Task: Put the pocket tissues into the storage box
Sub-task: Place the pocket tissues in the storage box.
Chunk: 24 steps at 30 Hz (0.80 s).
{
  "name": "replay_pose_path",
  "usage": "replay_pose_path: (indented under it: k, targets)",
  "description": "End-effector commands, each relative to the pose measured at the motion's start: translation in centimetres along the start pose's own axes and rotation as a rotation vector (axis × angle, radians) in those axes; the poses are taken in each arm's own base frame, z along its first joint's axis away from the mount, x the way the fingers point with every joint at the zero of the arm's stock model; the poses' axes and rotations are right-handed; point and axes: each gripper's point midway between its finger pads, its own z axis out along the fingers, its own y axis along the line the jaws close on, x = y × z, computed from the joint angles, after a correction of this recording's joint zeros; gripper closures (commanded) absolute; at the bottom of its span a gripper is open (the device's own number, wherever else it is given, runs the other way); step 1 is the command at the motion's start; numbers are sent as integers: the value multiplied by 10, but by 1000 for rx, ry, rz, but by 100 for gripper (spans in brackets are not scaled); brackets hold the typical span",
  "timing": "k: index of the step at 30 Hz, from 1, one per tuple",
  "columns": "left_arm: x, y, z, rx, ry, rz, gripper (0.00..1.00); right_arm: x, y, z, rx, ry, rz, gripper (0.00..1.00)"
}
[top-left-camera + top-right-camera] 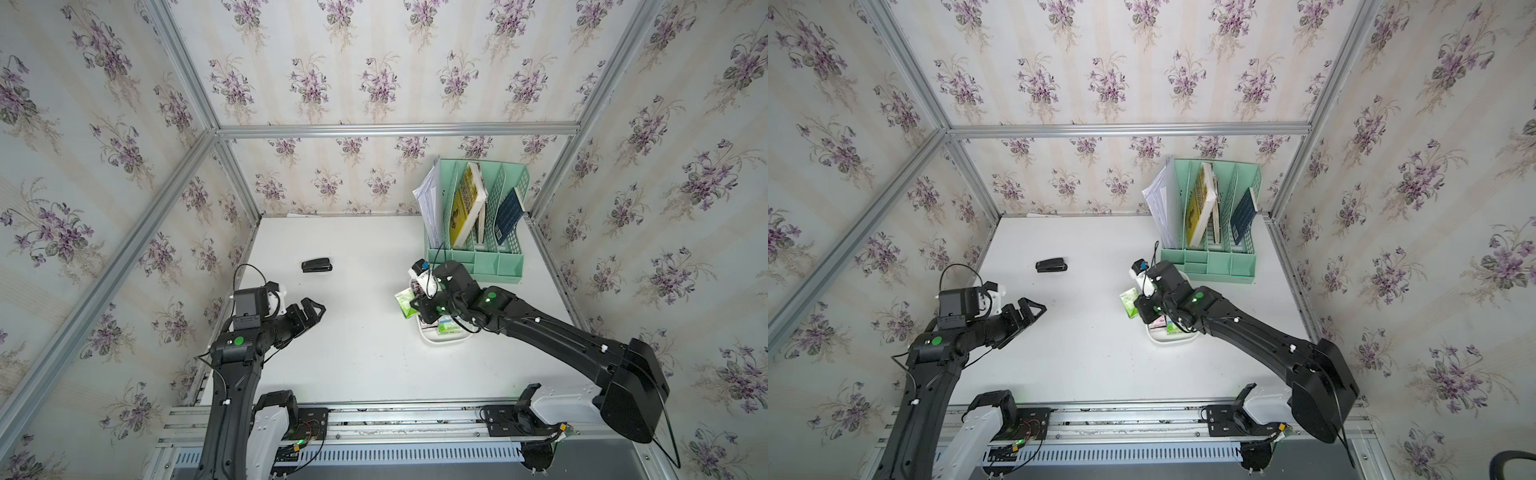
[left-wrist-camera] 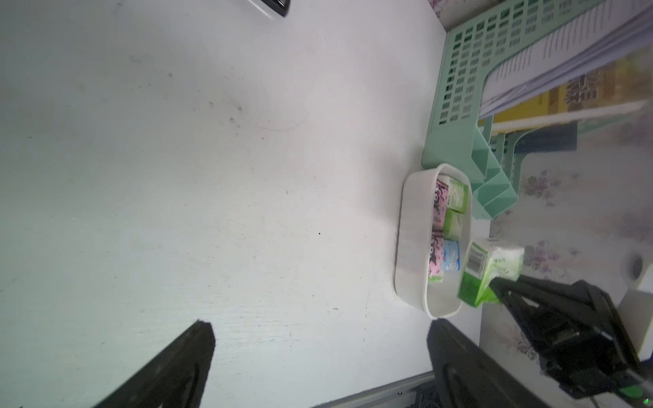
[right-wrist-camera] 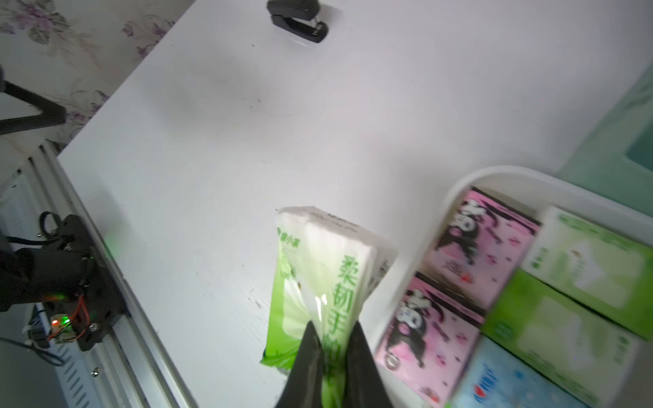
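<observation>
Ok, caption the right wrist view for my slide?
Right gripper pinches a light green tissue pack beside the part-filled white storage box.

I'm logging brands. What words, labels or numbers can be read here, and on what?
"柔韧手": green print on the light green pack held by the right gripper; next characters hidden.
That pack's barcode: digits too small.
Print on the yellow book, blue book and packs in the storage box: blurred.
</observation>
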Motion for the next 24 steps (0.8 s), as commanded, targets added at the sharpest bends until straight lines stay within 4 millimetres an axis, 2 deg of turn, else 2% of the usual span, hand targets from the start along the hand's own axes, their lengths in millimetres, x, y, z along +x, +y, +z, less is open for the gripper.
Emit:
replay_pose_path:
  k: [1,4,7,15,19,21,23,24]
  targets:
    - [-11,-8,12,-48,-34,27,1,20,-29,-11,63,75,-18,100]
    - [-6,-20,24,-51,-1,66,1,29,-53,-15,159,95,-23,100]
    - [-4,-26,31,-69,4,99,1,37,-66,-16,198,127,-5,100]
    - [1,-29,48,-69,33,120,1,61,-82,-20,246,213,-58,100]
    - [3,-28,52,-72,44,128,1,61,-82,-22,227,193,-50,99]
    - [3,-28,53,-74,48,133,1,63,-84,-21,232,204,-41,89]
    - [4,-27,54,-79,51,140,1,66,-86,-19,242,228,-27,63]
    - [4,-26,55,-82,54,141,1,66,-88,-18,253,236,-16,54]
